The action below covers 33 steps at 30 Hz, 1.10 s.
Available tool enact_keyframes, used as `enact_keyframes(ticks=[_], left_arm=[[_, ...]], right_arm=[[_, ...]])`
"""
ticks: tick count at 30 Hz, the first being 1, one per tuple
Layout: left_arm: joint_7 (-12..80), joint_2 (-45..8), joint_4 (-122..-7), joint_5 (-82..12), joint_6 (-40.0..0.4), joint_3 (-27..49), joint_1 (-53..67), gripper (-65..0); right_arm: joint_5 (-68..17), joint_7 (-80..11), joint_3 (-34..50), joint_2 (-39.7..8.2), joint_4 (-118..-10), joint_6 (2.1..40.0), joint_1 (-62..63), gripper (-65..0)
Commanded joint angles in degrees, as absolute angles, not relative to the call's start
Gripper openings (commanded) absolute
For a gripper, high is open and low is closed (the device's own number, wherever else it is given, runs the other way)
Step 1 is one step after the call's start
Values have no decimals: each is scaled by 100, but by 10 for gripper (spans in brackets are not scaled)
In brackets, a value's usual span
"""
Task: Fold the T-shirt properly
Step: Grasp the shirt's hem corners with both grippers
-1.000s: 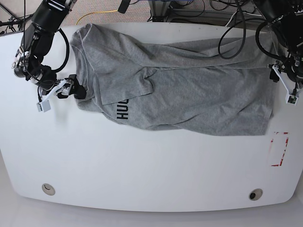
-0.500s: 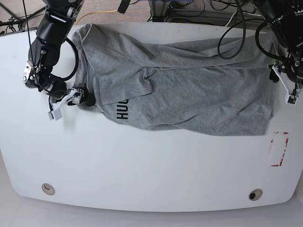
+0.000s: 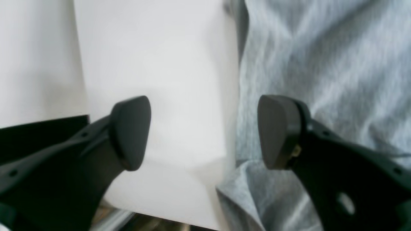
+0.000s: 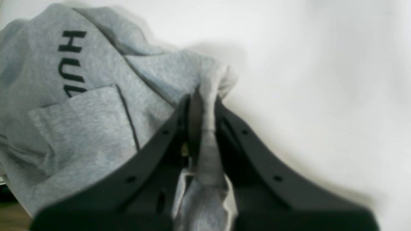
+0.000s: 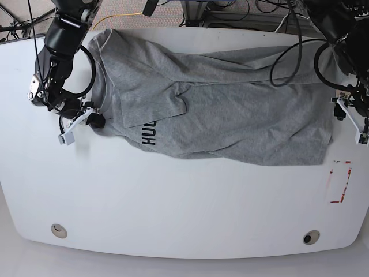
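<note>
Pinching the heather-grey cotton T-shirt (image 5: 230, 115) with our right gripper (image 4: 202, 106), we kept our left gripper (image 3: 204, 131) spread wide at the white tabletop's (image 5: 173, 202) edge.

Your right gripper (image 5: 94, 120) was already at the T-shirt's edge a second ago; it now sits tight against the shirt's corner, with a bunched fold of grey cloth pinched between its closed fingers (image 4: 179, 128). Your left gripper (image 5: 353, 118) has drifted outward and slightly down, off the shirt's side hem, and hangs with its fingers (image 3: 131, 131) spread wide.
</note>
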<state>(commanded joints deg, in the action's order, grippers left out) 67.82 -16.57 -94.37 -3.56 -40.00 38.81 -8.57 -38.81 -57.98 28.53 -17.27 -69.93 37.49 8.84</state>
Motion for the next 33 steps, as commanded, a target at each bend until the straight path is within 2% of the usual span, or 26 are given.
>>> enact_keyframes(ticks=[3,9,17,20,23,33], left_arm=[[6308,-1648,-8866,-365,-4000,3881,-1095,-58],[5613,-1560,-7916,-374,-3908,3855,-1516,-28],[4936,-1560,-6563,-382,-3829,3890,-2018,-28],[4760,-1560,-6211,-382,-3398,3890,-2185,-26],[4567,-1569,-6035,-382,-3134,3890,-2211,-25],[4488,-1569,-5341,-382,-3143,3873,-2378,-26]], right_arm=[[-3881,-5798,2853,-1710,-6993,3749,866,-650],[-3881,-5798,2853,-1701,-6993,3758,866,-650],[-3881,-5798,2844,-1710,-6993,3776,866,-650],[-3881,-5798,2844,-1710,-6993,3785,866,-650],[-3881,-5798,2844,-1710,-6993,3785,866,-650],[-3881,-5798,2844,-1701,-6993,3758,866,-650]])
